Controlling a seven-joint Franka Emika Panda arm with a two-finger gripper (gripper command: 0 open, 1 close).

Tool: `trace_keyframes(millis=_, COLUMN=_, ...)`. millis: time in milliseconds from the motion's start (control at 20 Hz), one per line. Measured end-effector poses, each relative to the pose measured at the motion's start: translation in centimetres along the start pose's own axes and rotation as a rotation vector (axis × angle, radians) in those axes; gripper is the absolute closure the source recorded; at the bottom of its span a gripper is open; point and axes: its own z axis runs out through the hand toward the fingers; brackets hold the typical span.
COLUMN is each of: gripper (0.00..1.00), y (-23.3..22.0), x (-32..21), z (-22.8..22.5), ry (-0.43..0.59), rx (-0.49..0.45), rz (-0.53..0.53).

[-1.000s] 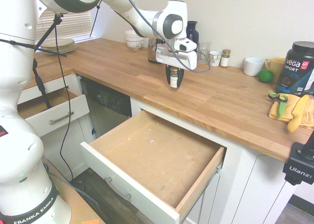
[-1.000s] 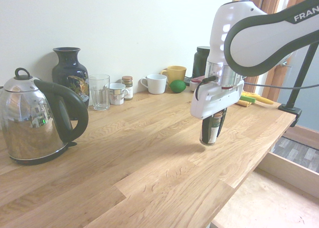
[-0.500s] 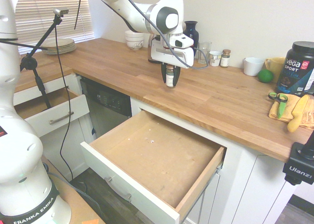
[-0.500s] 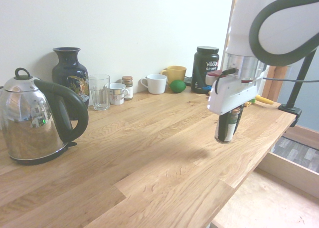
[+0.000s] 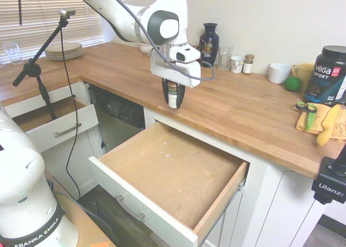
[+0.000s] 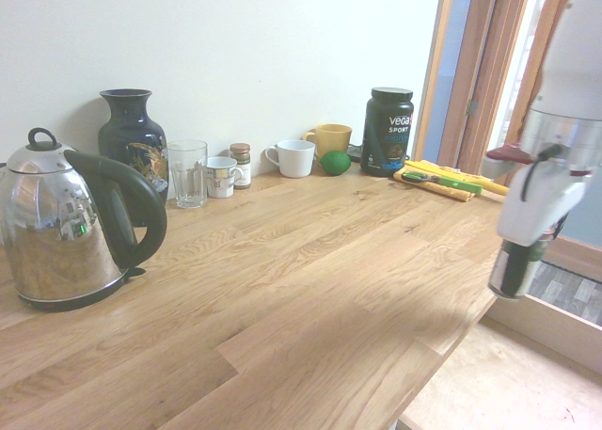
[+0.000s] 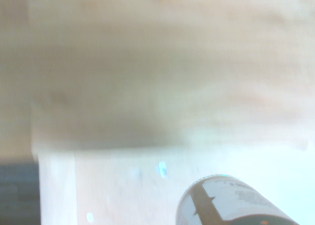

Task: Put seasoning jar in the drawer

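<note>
Seasoning jar (image 5: pixel 173 96) gripped by tool (image 5: pixel 173 98), above counter (image 5: pixel 238 104) edge.

Matt wooden countertop (image 5: pixel 238 104), shiny metal kettle (image 6: pixel 56 232), bare-wood drawer (image 5: pixel 173 171).

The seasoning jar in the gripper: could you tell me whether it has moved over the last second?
Yes. The seasoning jar, held in the gripper, has travelled away from the vase at the wall, toward the countertop's front edge and the open drawer.

Butcher-block wooden countertop (image 5: pixel 238 109), bearing: kettle (image 6: pixel 71 228), dark vase (image 6: pixel 133 143), drinking glass (image 6: pixel 188 173), white mug (image 6: pixel 294 157), yellow mug (image 6: pixel 330 138), lime (image 6: pixel 335 162), black protein tub (image 6: pixel 388 131), stacked plates (image 5: pixel 64 49).
</note>
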Motion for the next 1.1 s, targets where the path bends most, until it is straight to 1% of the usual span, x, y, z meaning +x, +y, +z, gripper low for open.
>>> trace_keyframes(millis=200, gripper=1.0, y=3.0, x=-1.9, z=2.4, ry=-0.011, rx=-0.009, rz=0.004)
trace_keyframes(millis=350, gripper=1.0, y=4.4, x=-3.0, z=4.6, ry=-0.02, rx=-0.021, rz=0.004)
trace_keyframes(millis=600, gripper=1.0, y=5.0, x=-3.2, z=8.5, ry=-0.021, rx=-0.029, rz=0.012)
trace_keyframes(millis=850, gripper=1.0, y=7.3, x=-6.0, z=12.6, ry=-0.02, rx=-0.044, rz=-0.003)
trace_keyframes(millis=1100, gripper=1.0, y=7.3, x=-6.2, z=15.6, ry=-0.016, rx=-0.061, rz=-0.003)
